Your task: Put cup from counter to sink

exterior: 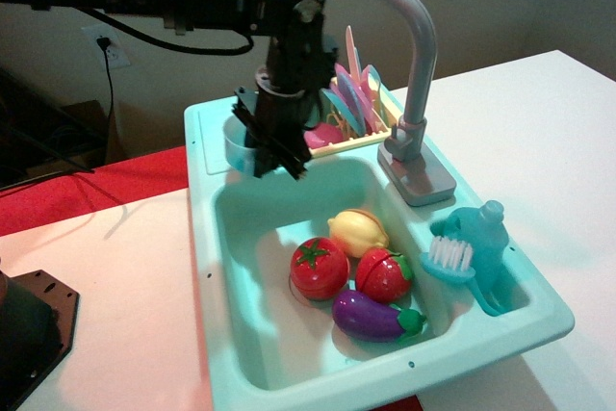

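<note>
1. Counter (204, 156): turquoise rim along the sink's left and back edges.
2. Cup (239, 146): pale blue and translucent, at the back-left corner over the boundary of counter and basin. Long axis near vertical, mouth up; whether its base touches anything cannot be told.
3. Gripper (269, 141): black, pointing down from the arm, its fingers closed against the cup's right side.
4. Sink (250, 267): deep basin containing a tomato (319, 268), lemon (358, 232), strawberry (385, 275) and eggplant (373, 318), clustered right of centre.
5. Rack (351, 137): pale yellow, behind the basin, holding upright plates.
6. Faucet (414, 74): grey, at the back-right.
7. Bottle (481, 247): teal, with a brush, on the right rim.
</note>
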